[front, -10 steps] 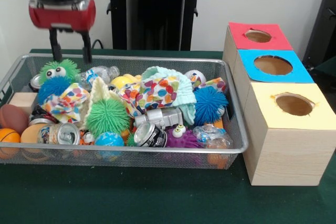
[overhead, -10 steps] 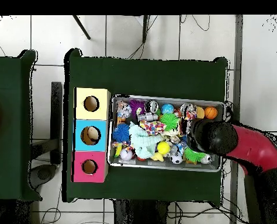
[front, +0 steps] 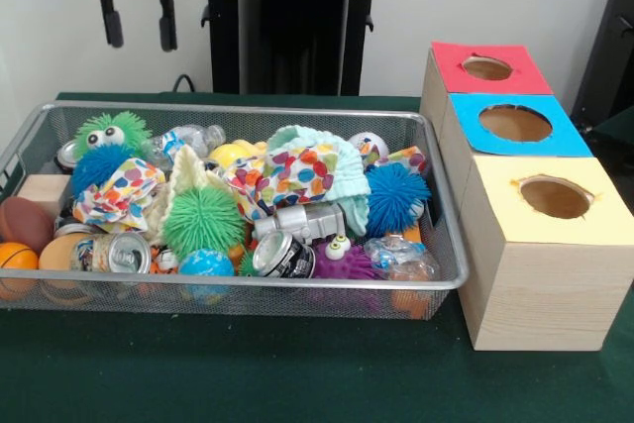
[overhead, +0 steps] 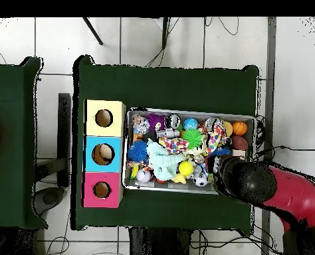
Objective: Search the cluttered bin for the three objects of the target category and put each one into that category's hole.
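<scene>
The gripper (front: 135,15) hangs high above the far left corner of the bin (front: 297,111), fingers apart and empty, having risen from rim level half a second earlier without lifting anything. Below it sit a green googly-eyed fuzzy toy (front: 109,132) and a blue spiky ball (front: 99,163), both untouched. The wire basket, full of clutter, rests on the green table beside the red (front: 487,68), blue (front: 515,123) and yellow (front: 555,197) boxes; no retrieval appears under way yet
</scene>
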Tool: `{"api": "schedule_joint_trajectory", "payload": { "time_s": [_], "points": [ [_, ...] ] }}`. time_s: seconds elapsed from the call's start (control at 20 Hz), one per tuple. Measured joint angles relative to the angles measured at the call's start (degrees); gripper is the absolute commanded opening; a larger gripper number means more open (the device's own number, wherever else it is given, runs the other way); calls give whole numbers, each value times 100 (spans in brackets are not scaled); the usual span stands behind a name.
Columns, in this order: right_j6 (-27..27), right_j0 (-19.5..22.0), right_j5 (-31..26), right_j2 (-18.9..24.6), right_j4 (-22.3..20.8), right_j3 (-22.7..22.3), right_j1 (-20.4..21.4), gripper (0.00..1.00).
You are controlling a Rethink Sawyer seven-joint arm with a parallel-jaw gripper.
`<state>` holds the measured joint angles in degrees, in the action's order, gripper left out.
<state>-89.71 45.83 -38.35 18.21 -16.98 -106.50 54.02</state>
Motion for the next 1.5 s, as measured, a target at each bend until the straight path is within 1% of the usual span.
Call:
{"api": "schedule_joint_trajectory", "payload": {
  "time_s": [0.1,0.3,0.45,0.55,0.75,1.05,1.5],
  "points": [
    [0,1,31,-1,-7,-186,25,100],
    [0,-28,162,-11,-20,-375,-6,100],
    [0,-125,422,-23,-52,-583,-61,100],
    [0,-174,514,-33,-66,-628,-92,100],
    [0,-286,805,-68,-123,-646,-283,100],
    [0,-327,1121,-131,-126,-646,-596,100],
    [0,-269,1192,-191,-134,-644,-918,100]
  ]
}}
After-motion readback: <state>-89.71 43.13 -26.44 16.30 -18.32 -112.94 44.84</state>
